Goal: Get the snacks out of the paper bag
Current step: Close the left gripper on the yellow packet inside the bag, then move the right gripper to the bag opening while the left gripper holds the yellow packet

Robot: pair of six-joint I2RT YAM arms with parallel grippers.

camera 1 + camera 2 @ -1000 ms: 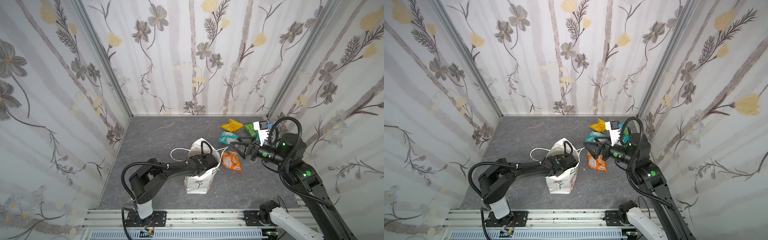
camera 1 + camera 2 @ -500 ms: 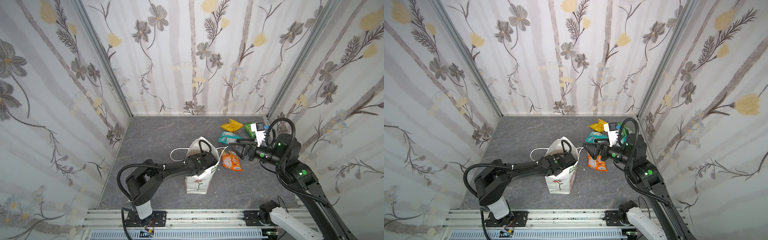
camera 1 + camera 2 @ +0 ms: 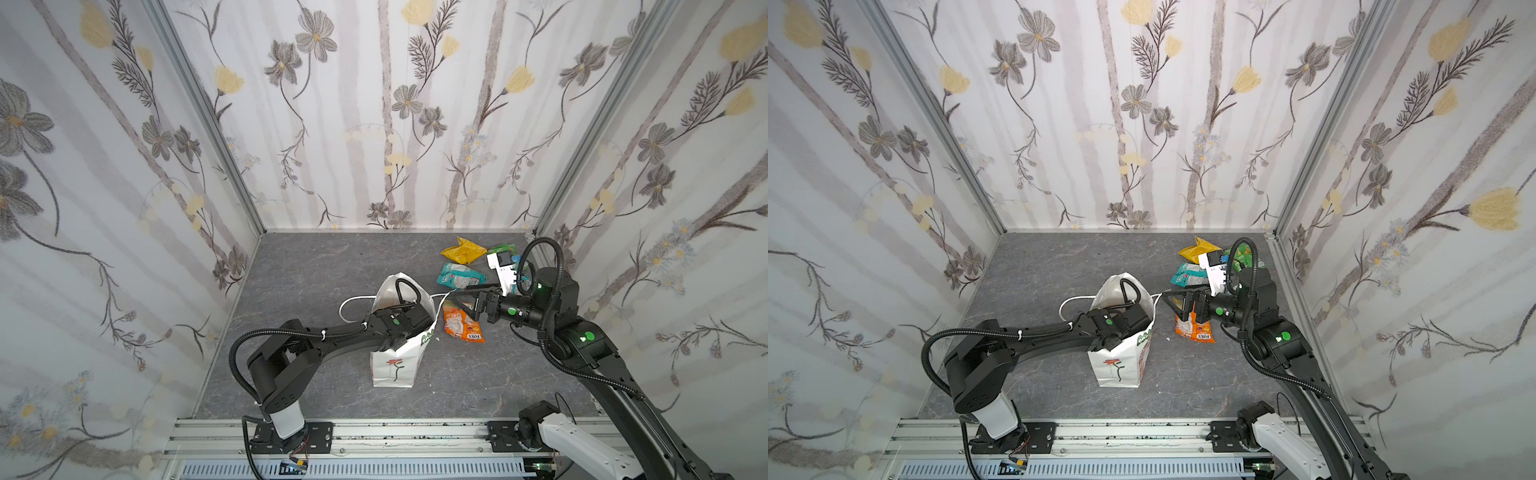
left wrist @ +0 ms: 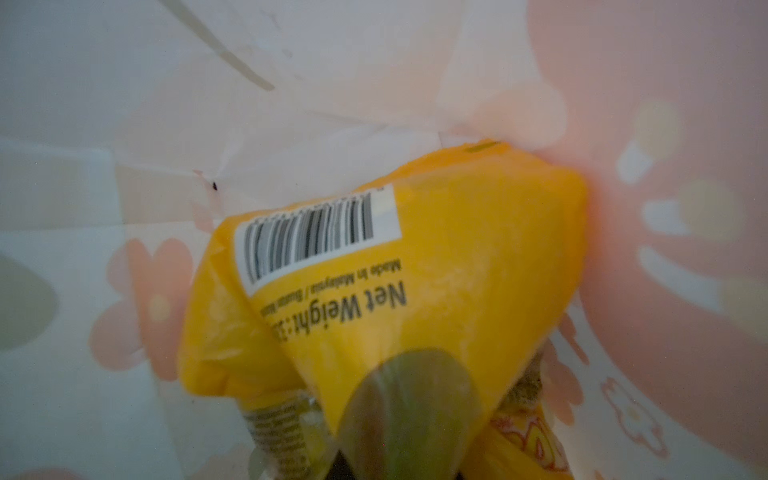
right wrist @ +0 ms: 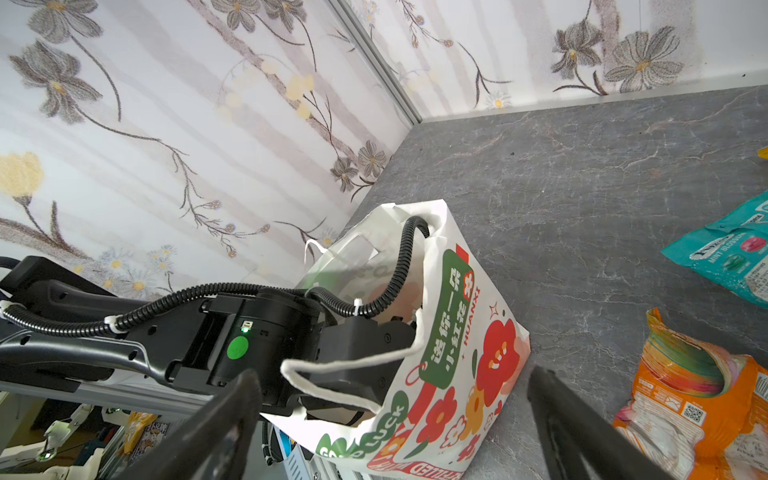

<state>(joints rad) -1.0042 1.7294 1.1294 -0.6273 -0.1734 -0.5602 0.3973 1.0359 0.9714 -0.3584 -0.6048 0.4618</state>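
Snacks first: the left gripper [image 4: 411, 407], deep inside the paper bag [image 3: 395, 365], has just brought its jaws together. The left wrist view shows them clamped on the crumpled end of an orange-yellow packet [image 4: 436, 266], which lies barcode side up against the bag's inner wall. A second ago those jaws stood partly apart, so the grasp is fresh. Lifting the packet out through the mouth is, in my judgement, the step now due.

The bag stands upright near the middle of the grey table [image 3: 316, 266], its place unchanged. Just right of it, the right gripper [image 5: 392, 374] has crept leftward toward the bag's rim. Its jaws are spread wide on nothing, and in the right wrist view the white cord handle [image 5: 345, 368] lies between them. That looks like preparation to steady the bag, since light paper could ride up with the packet.

Farther right lie the snacks already out. A loose orange packet [image 3: 461, 328] sits beside the bag. Toward the far right corner are a teal packet [image 3: 457, 277], a yellow packet [image 3: 463, 250] and a green packet [image 3: 500, 250], the last partly hidden behind the right arm. Whether more remain in the bag I cannot tell.
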